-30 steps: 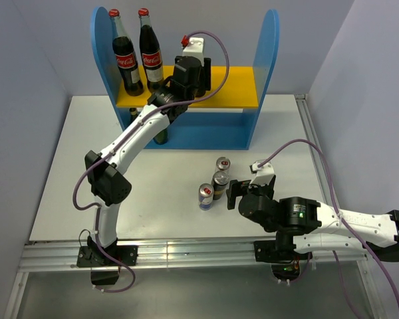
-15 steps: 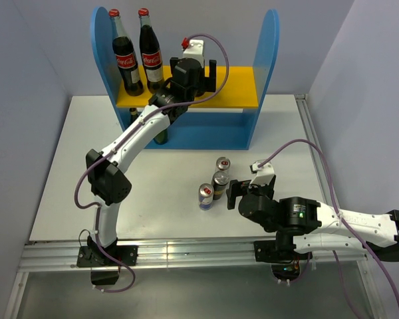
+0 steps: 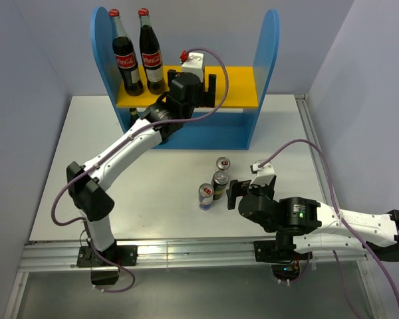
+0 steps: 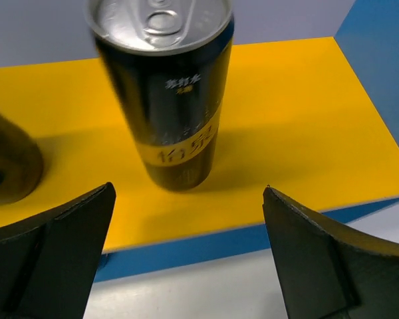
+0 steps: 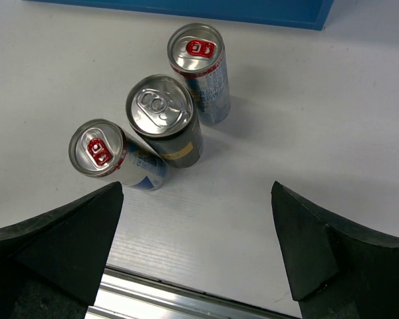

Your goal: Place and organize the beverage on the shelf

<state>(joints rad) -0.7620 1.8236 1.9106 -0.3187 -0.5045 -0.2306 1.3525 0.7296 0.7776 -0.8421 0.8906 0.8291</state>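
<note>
— Up on the shelf, seen from above, no sight of the tall dark can. Hidden behind the left hand. Plain only from the left wrist.
— And at the left edge of that view?
— Round brownish thing, cut off. Hard to tell what. Down on the low tier, just a dark bottle top peeking out beside the arm.
— Room on the yellow board?
— Lots, to the right of the can, bare up to the blue side panel. Two cola bottles at the left end.
— Left hand?
— Wide open, holding nothing. Can standing just ahead of the gap, not touched.
— Right hand?
— Wide open too, holding nothing, low over the worktop. Just ahead, three cans standing close together: second dark can between two slim cans.
</note>
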